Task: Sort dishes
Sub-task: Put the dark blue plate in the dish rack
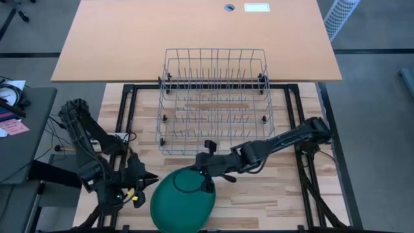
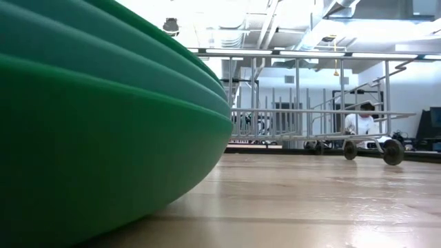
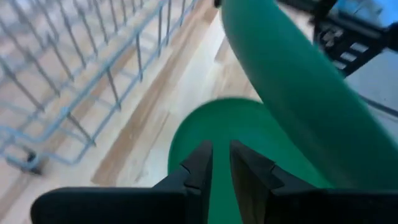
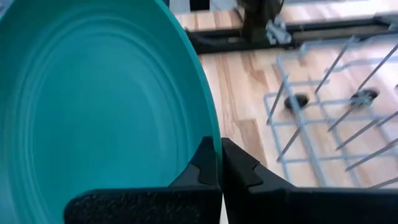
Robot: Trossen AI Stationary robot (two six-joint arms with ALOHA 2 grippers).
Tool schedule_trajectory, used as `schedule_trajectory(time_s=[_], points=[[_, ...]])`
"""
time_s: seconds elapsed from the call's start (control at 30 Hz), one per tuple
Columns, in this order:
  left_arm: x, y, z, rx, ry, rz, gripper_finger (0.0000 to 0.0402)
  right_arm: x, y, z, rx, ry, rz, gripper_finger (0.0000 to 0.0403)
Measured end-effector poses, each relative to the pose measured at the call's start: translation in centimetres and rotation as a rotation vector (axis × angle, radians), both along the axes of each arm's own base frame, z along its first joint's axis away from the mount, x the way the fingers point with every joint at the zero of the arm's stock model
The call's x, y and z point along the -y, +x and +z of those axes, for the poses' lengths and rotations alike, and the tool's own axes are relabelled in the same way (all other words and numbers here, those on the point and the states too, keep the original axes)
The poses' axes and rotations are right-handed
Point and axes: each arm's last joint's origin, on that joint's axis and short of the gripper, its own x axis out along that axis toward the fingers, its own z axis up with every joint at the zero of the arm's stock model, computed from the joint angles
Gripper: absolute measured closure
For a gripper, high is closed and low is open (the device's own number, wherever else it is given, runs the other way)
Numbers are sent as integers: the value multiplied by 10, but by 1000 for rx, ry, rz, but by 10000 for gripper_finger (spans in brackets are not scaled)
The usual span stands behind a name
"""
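Near the tabletop's front edge, from above, the right gripper point(image 1: 208, 184) pinches the rim of a round matte green plate point(image 1: 183, 202) before the wire rack point(image 1: 213, 100), while its wrist view shows smooth concentric rings, and the left gripper point(image 3: 221, 163) hovers slightly parted.

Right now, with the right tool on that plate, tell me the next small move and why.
Probably lift the plate a little higher, clear of the stack, then swing it toward the rack. The right tool is shut on the plate's rim, and the plate already stands tilted up off the stack. The rack sits just beyond and looks empty. The left tool waits beside the stack.
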Motion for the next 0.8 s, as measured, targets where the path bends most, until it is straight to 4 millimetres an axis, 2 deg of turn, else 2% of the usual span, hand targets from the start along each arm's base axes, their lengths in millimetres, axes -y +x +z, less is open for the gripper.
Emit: schedule_trajectory(time_s=[0.23,0.4,0.67,0.8], points=[[9,-18,24,216,168,-25,350,10,-27,45,106,-6,26,403],[15,-36,42,400,301,-5,350,18,-48,68,128,-38,47,403],[22,-53,44,463,312,-39,350,31,-99,97,67,-72,31,403],[26,-51,40,451,359,-50,350,27,-110,93,64,-89,-53,400]])
